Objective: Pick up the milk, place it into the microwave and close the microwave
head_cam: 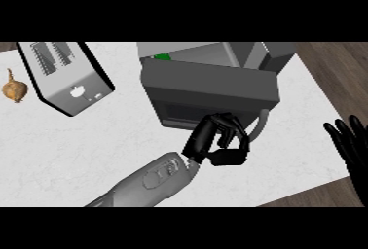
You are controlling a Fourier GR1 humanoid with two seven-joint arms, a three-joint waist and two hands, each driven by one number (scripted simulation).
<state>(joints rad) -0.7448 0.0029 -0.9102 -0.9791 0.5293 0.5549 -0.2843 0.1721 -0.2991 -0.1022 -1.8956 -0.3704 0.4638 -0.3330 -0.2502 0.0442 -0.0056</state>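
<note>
Door-closing step: the left hand, fingers curled holding nothing, presses the microwave door at frame centre; milk glimpsed inside; right hand rests, fingers straight; next, push shut.

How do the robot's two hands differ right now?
The left hand is out over the middle of the counter, against the microwave door; the right hand rests at the picture's right edge, touching nothing. The left hand's fingers are curled by the door; the right hand's fingers are straight and point up. Both hands are black.
</note>
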